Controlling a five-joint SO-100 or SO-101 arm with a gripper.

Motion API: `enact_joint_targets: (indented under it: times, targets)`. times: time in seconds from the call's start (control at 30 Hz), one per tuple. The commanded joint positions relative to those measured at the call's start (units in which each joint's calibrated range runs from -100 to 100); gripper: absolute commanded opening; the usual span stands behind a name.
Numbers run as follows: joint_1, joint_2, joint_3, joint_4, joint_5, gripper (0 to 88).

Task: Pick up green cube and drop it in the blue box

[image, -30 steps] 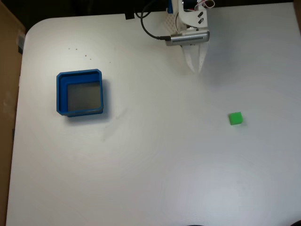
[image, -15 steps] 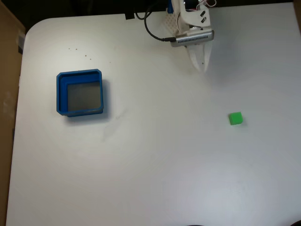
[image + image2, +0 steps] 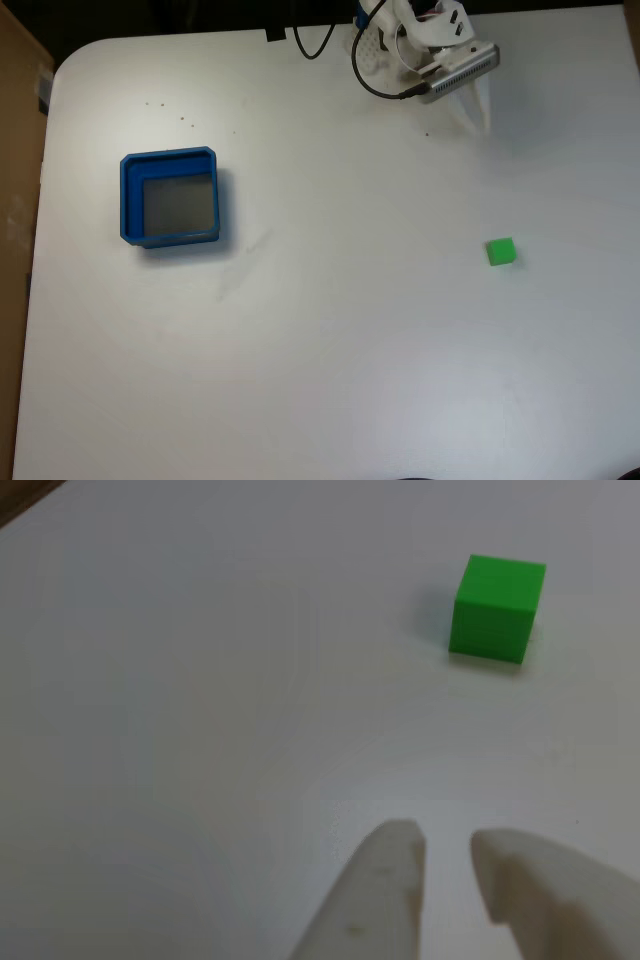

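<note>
Two white fingers (image 3: 385, 900) enter the other view from its lower edge, and your gripper (image 3: 447, 848) shows only a thin slit of worktop between their tips: they stand nearly closed, with nothing held between them. In the fixed view the gripper (image 3: 483, 118) hangs near the top of the picture, its pale tips pointing down and to the right, below a grey ribbed body and a looping black cable (image 3: 365, 75).

Ahead of your fingers in the other view, towards the upper right, the green cube (image 3: 494, 608) sits flat on the white worktop (image 3: 180, 700), well apart from the tips and casting a soft shadow on its left side. In the fixed view the green cube (image 3: 501, 251) lies right of centre, below the gripper and a little to its right, alone on bare surface.

Far off on the left side of the fixed view you have the blue box (image 3: 129, 200), upright on the worktop (image 3: 330, 350), its grey floor bare. A few small dark specks (image 3: 183, 120) mark the surface above it, and a brown panel (image 3: 15, 200) borders the left edge.
</note>
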Motion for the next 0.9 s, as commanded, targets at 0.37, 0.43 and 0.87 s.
enact_joint_targets:
  times: [0.37,0.43,0.87]
  targets:
    - [-0.2,34.1,-36.9,-1.5,-0.1,1.6]
    - [-0.2,38.8,-40.9,-1.5,-0.1,1.6]
    - [-0.2,57.1,-56.8,-1.5,-0.2,9.2]
